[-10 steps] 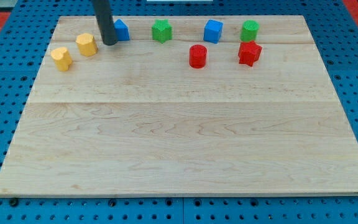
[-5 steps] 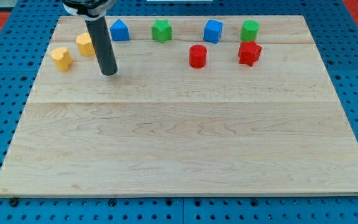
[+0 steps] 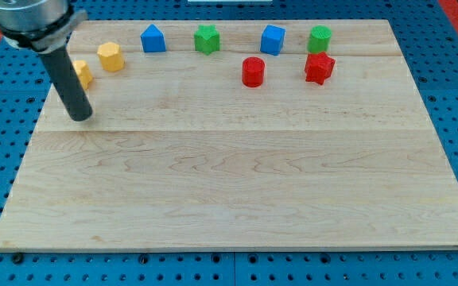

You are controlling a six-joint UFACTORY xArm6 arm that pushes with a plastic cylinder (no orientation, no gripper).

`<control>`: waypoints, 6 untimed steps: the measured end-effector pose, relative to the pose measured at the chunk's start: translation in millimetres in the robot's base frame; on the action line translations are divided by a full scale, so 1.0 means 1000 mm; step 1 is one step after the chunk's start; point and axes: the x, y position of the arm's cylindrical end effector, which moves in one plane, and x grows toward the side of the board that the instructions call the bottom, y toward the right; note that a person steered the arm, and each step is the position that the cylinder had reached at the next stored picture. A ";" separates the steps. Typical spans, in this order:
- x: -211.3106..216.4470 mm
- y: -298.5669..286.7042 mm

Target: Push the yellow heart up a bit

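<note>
The yellow heart (image 3: 83, 75) lies near the board's left edge, partly hidden behind my rod. My tip (image 3: 80, 116) rests on the board just below the heart, a short gap from it. A second yellow block (image 3: 110, 57), hexagonal, sits to the heart's upper right.
Along the top of the wooden board (image 3: 237, 183) lie a blue block (image 3: 153, 38), a green star (image 3: 206, 38), a blue cube (image 3: 272, 39), a green cylinder (image 3: 319, 39), a red cylinder (image 3: 253, 71) and a red star (image 3: 319, 67).
My tip has moved down and to the left, from beside the blue block at the top to just below the yellow heart. No block has moved.
</note>
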 end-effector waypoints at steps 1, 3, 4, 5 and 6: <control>-0.032 -0.004; -0.072 -0.003; -0.075 0.006; -0.075 0.015; -0.075 0.020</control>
